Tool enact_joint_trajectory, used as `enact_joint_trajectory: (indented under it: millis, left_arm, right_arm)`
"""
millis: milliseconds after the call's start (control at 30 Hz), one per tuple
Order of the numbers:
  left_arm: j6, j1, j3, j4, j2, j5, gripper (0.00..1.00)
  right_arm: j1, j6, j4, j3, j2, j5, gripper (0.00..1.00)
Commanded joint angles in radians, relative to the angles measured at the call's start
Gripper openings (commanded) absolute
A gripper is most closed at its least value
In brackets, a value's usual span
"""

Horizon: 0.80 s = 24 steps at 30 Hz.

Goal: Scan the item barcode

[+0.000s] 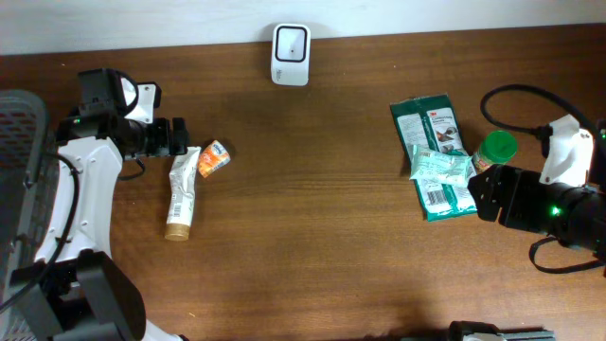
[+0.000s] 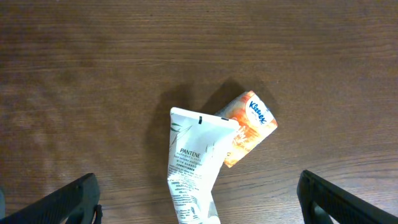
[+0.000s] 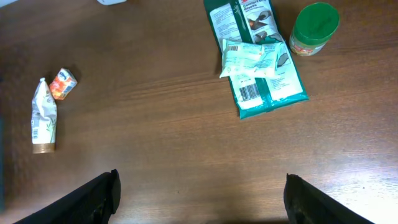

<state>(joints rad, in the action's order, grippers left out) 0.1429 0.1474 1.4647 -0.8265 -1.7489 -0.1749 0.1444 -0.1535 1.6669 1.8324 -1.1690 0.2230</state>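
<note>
The white barcode scanner stands at the table's back edge. A white Pantene tube lies at the left with an orange Kleenex pack touching its flat end. My left gripper is open above that end, and the tube runs below its fingers. At the right, a small pale-green packet lies on a dark-green pack with its barcode face up. My right gripper is open beside them, with nothing between its fingers.
A jar with a green lid stands right of the green packs, close to the right arm. A grey mesh basket sits at the left edge. Bare wood lies between the two groups of items.
</note>
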Motion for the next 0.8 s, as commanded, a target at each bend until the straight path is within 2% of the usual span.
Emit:
enact_joint_trajectory:
  millis: [0,200,367,567,767]
  left_arm:
    - [0.020,0.004,0.011,0.002,0.002,0.000,0.99]
    - [0.020,0.004,0.011,0.002,0.002,0.000,0.99]
    - [0.020,0.004,0.011,0.002,0.002,0.000,0.99]
    - [0.020,0.004,0.011,0.002,0.002,0.000,0.99]
    - [0.020,0.004,0.011,0.002,0.002,0.000,0.99]
  right_arm:
    - [0.000,0.008,-0.009,0.008,-0.019,-0.010,0.81]
    - [0.000,0.008,-0.012,0.008,-0.057,-0.051,0.81]
    - [0.000,0.008,-0.071,0.008,-0.093,-0.012,0.81]
    - [-0.002,0.046,-0.079,0.008,-0.288,0.017,0.80]
    - [-0.122,0.050,-0.171,0.007,-0.332,0.010,0.80]
